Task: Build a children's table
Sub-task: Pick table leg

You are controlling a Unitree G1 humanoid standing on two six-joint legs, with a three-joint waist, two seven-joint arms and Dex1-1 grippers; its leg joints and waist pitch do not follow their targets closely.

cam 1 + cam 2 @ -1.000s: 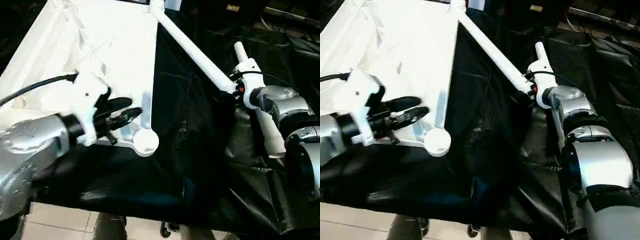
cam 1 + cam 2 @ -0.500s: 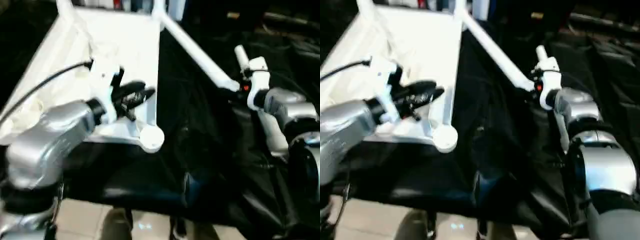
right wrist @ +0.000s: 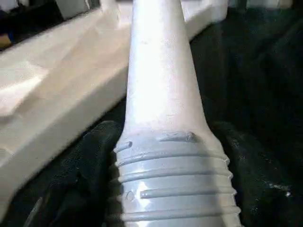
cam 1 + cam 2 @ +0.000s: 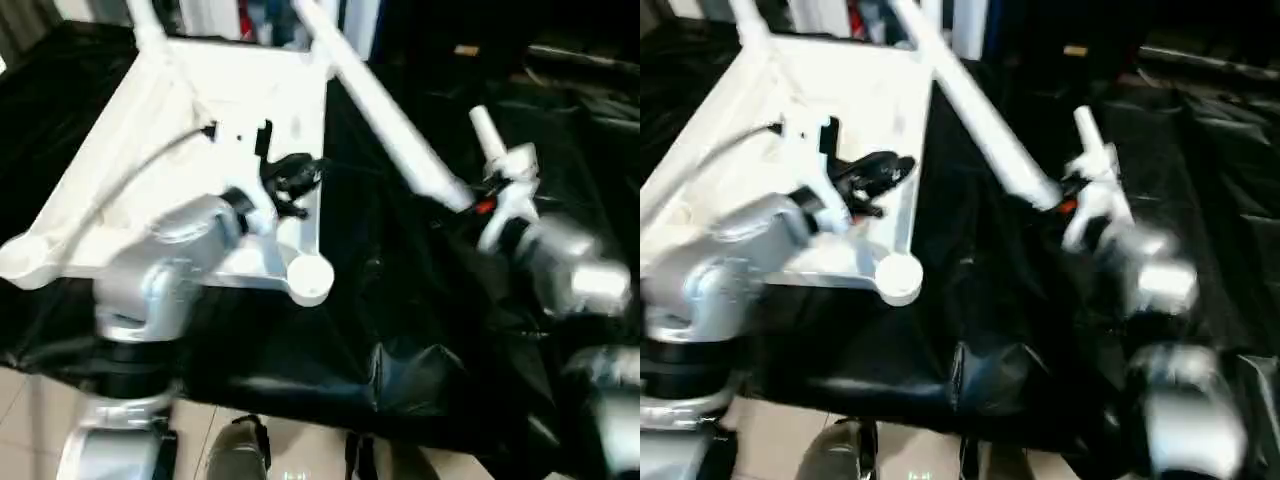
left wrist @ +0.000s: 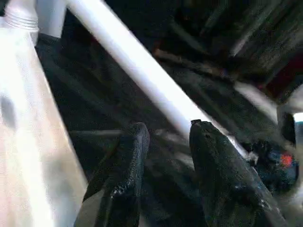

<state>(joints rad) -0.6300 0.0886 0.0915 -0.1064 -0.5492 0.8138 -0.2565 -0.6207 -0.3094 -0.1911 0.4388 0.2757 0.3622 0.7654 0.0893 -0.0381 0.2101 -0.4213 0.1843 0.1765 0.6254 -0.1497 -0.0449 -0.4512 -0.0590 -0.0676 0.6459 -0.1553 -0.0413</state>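
Observation:
The white tabletop (image 4: 230, 90) lies underside up on black sheeting, an empty round socket (image 4: 310, 278) at its near right corner. My left gripper (image 4: 305, 172) hovers over the tabletop's right rim, beyond that socket. It is open, and black cloth shows between its fingers (image 5: 128, 161). A long white leg (image 4: 390, 125) slants from the far right corner toward my right gripper (image 4: 470, 200). That gripper is shut on the leg's threaded end (image 3: 173, 184), with a black finger on each side. Another leg (image 4: 148, 25) rises from the far left corner.
Crumpled black sheeting (image 4: 420, 300) covers the work surface to the right of the tabletop. Its front edge drops to a tiled floor (image 4: 30, 400). Dark clutter lies beyond the sheeting at the back right.
The whole view has tilted and shifted. My left gripper has moved away from the near corner socket, farther along the tabletop's right rim. My right gripper still holds the leg's end.

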